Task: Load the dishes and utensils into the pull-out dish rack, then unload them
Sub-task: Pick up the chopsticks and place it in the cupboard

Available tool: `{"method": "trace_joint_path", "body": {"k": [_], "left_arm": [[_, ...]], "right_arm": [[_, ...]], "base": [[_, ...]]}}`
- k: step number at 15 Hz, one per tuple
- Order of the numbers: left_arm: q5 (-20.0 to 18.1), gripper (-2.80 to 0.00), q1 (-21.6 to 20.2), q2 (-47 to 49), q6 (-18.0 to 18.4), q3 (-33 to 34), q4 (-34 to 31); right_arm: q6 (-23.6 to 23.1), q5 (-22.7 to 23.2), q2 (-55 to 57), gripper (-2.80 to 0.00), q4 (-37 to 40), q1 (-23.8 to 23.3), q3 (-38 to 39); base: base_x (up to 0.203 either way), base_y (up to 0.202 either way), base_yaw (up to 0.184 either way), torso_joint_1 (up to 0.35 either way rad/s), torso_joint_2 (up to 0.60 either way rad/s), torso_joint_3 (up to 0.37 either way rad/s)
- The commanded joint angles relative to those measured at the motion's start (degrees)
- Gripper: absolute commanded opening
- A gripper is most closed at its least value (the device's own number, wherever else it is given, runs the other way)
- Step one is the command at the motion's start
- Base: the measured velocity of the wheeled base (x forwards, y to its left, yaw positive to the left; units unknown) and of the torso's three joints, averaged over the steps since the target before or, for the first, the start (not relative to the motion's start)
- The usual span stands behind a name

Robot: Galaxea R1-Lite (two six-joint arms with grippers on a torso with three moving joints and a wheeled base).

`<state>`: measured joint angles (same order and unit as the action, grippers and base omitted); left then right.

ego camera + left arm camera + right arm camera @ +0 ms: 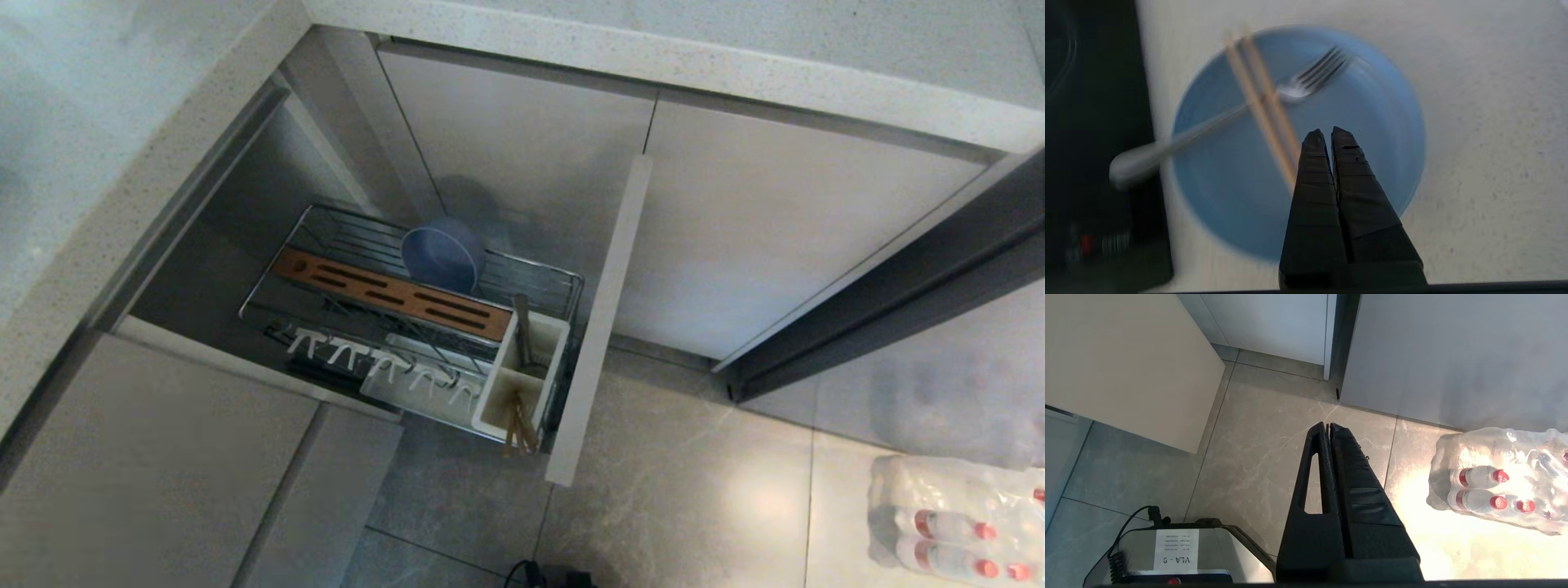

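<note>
Left wrist view: my left end effector [1327, 132] hovers over blue plate [1298, 139] on worktop [1474, 122], fingers together, empty. Fork [1224, 118] and chopsticks [1261, 102] lie crossed on plate. Rack [408, 318] pulled out: bowl [441, 253] on edge at back, caddy [522, 367] holds another chopstick pair and utensil. Judging loading step; next, part fingers, pinch one utensil. Right end effector [1327, 426] parked over floor, fingers together.

Home kitchen. Speckled stone countertop [653, 57] over flat cabinet doors [775, 229]; pull-out dish rack [408, 327] open. Tiled floor [694, 490], pack of bottled water [955, 523].
</note>
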<state>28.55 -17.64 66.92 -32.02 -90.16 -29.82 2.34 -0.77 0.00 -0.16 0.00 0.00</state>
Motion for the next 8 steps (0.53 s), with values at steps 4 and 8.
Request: {"method": "trace_joint_path", "body": {"k": [4,8], "left_arm": [[0.0,-2.8,-1.1,-4.6,-2.1,-2.8,-9.2],[0.1,-2.8,-1.5,-6.9,-5.3,1.7,-14.0]], "right_arm": [[0.0,0.0,0.1,-2.8,0.0,0.0,0.0],[0.0,0.0,0.1,-2.8,0.0,0.0,0.0]], "base": [[0.0,0.0,0.0,0.0,0.0,0.0],[0.0,0.0,0.0,0.0,0.0,0.0]]}}
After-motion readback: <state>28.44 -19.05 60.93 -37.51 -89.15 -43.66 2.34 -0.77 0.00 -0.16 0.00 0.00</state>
